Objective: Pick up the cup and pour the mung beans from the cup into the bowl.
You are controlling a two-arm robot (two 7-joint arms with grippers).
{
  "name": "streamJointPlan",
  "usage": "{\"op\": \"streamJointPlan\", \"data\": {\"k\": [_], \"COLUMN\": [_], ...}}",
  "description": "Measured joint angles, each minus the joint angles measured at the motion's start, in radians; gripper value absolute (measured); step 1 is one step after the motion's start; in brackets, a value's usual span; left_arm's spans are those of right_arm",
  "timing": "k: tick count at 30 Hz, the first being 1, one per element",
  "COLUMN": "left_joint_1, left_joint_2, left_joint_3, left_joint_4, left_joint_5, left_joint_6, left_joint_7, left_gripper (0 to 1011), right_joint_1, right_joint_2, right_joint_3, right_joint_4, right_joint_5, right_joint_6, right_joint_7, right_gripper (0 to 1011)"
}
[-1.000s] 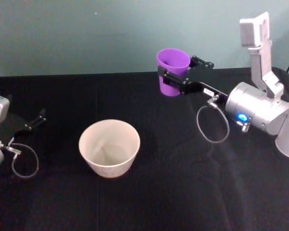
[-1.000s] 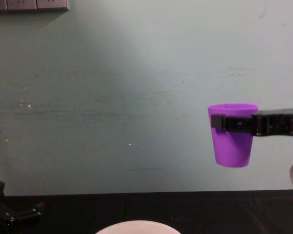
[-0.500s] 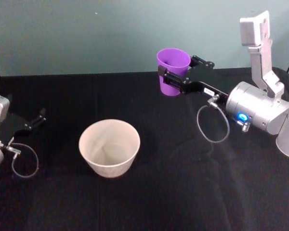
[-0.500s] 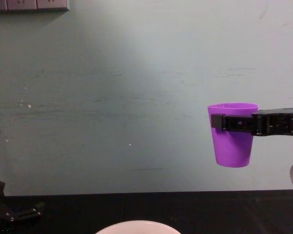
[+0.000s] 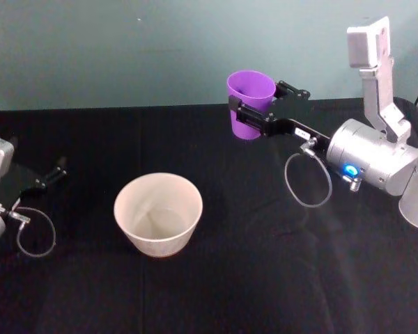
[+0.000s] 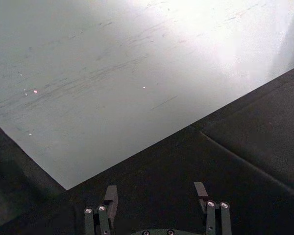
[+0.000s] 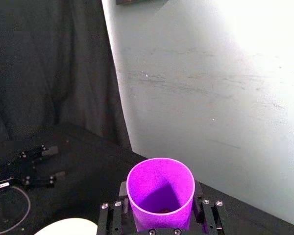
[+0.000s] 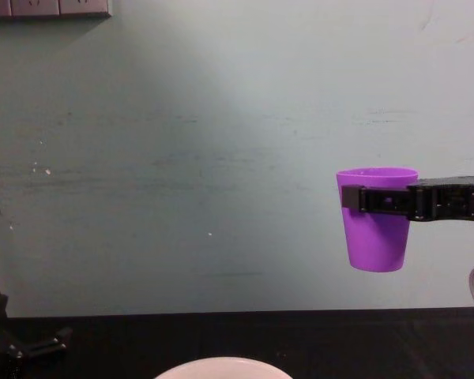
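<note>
A black cloth [image 5: 265, 278] covers the whole table, wrinkled a little on the right side. Behind it stands a plain teal wall [image 5: 125, 49]. In the chest view we see a row of wall sockets [image 8: 47, 8] at the top left corner of that wall.

The right gripper [image 5: 254, 106] is raised above the far right part of the table, its arm reaching in from the right. Its black fingers [image 8: 379, 199] are closed around the purple cup [image 5: 251, 104], clasping it just below the rim, one on each side. The cup is upright, mouth up, and hangs clear of the cloth; in the chest view we see its base [image 8: 377, 260] well above the table edge. From the right wrist view we look down into the cup [image 7: 159, 193]. There is a small dark patch [image 7: 161, 210] at its bottom, too small for us to tell what it is.

The pale bowl [image 5: 160, 236] stands on the cloth nearer to us and to the left of the cup, well apart from it.

The left gripper [image 5: 49, 177] lies low at the table's left edge, parked, with its fingers [image 6: 110, 196] spread and nothing between them.
</note>
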Motion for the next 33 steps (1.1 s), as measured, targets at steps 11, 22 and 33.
{"op": "streamJointPlan", "data": {"k": [11, 22, 33], "left_joint_1": [0.0, 0.0, 0.0], "left_joint_2": [0.0, 0.0, 0.0], "left_joint_3": [0.0, 0.0, 0.0], "left_joint_4": [0.0, 0.0, 0.0], "left_joint_5": [0.0, 0.0, 0.0], "left_joint_6": [0.0, 0.0, 0.0], "left_joint_7": [0.0, 0.0, 0.0], "left_gripper": [1012, 1011, 1011], "right_joint_1": [-0.001, -0.001, -0.001], "right_joint_2": [-0.001, -0.001, -0.001], "right_joint_3": [0.0, 0.0, 0.0], "right_joint_4": [0.001, 0.001, 0.001], "right_joint_5": [0.0, 0.0, 0.0], "right_joint_6": [-0.001, -0.001, -0.001], "right_joint_7": [0.001, 0.001, 0.001], "right_gripper": [735, 735, 735]}}
